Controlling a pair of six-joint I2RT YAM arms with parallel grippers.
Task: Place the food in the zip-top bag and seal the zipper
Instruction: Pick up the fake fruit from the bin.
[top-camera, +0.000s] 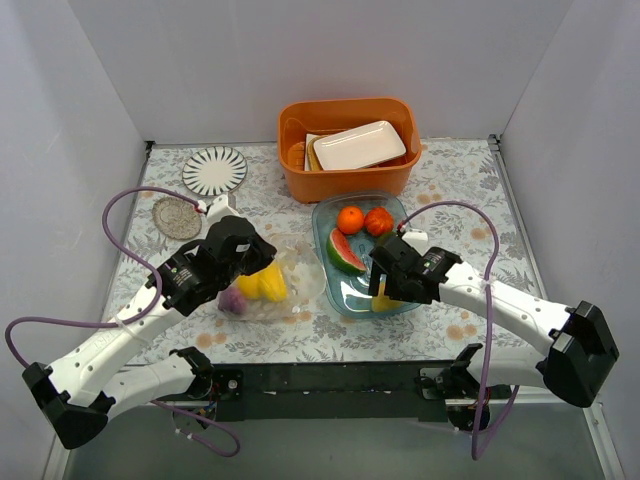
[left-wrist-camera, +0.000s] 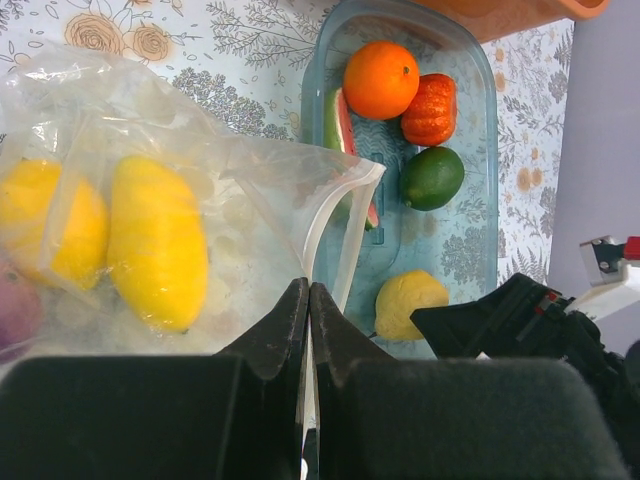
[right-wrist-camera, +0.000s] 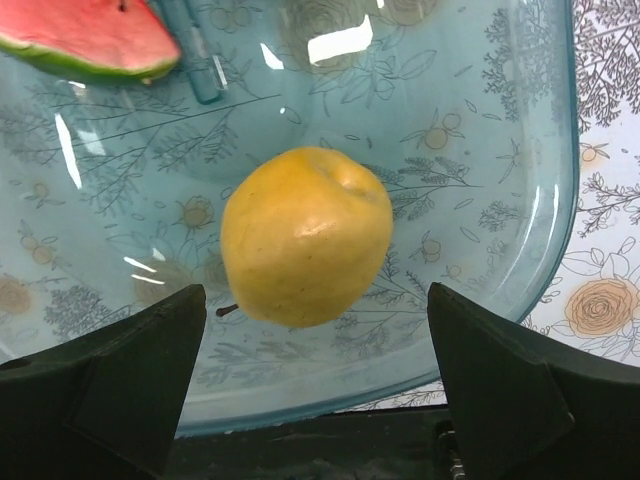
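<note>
The clear zip-top bag (top-camera: 285, 285) lies at table centre-left, holding two yellow fruits (left-wrist-camera: 155, 240) and a purple onion (top-camera: 232, 300). My left gripper (top-camera: 262, 264) is shut on the bag's mouth edge, pinching the whitish zipper strip (left-wrist-camera: 335, 230) in the left wrist view (left-wrist-camera: 308, 292). The blue-tinted tray (top-camera: 330, 215) holds an orange (top-camera: 350, 219), a red tomato (top-camera: 378, 221), a watermelon slice (top-camera: 345, 252), a dark green fruit (left-wrist-camera: 432, 178) and a yellow apple (right-wrist-camera: 305, 235). My right gripper (top-camera: 383, 290) is open over the tray, and the apple sits between its fingers (right-wrist-camera: 150, 380), untouched.
An orange bin (top-camera: 347, 178) with a white plate (top-camera: 360, 144) stands at the back. A striped plate (top-camera: 214, 170) and a round coaster (top-camera: 177, 216) lie at the back left. White walls close both sides.
</note>
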